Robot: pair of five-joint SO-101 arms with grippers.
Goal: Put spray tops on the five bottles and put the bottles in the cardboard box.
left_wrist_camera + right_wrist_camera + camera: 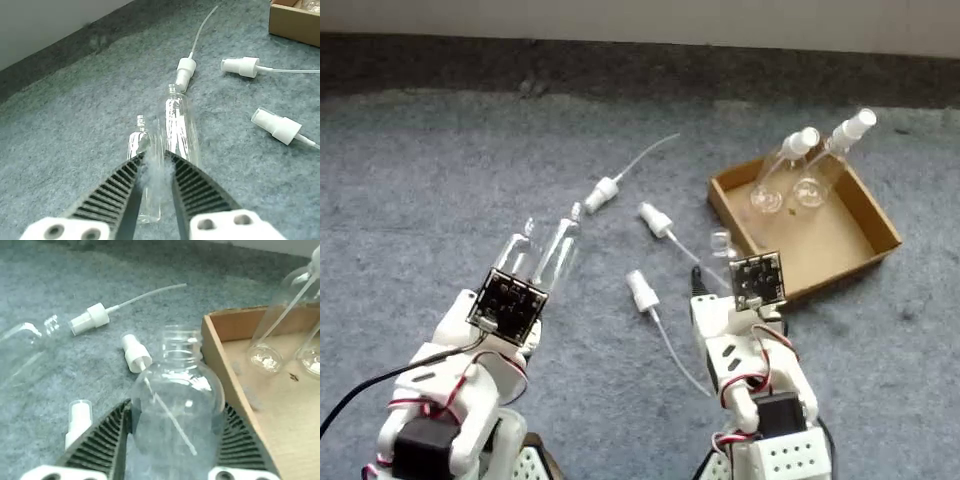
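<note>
Surface [440, 170]: grey felt-like cloth, with a dark strip along the far edge.
Cardboard box [825, 245]: shallow and open, on the right arm's side.
Capped bottles [775, 178] [823, 165]: two, leaning in the box's far corner, spray tops fitted.
Loose spray tops [603, 190] [655, 220] [642, 290]: three, lying between the arms with their tubes trailing.
Uncapped bottles [180, 125] [140, 137]: three, two of them lying side by side.
Left end effector [155, 157]: jaws a narrow gap apart, over the base of one lying bottle.
Right end effector [175, 412]: clamped on the held bottle [175, 385], whose neck is open, just beside the box's wall.

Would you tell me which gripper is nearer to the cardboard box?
Right. The right gripper, holding a bottle, is beside the cardboard box; the left gripper is well away, over two bottles lying on the carpet.
</note>
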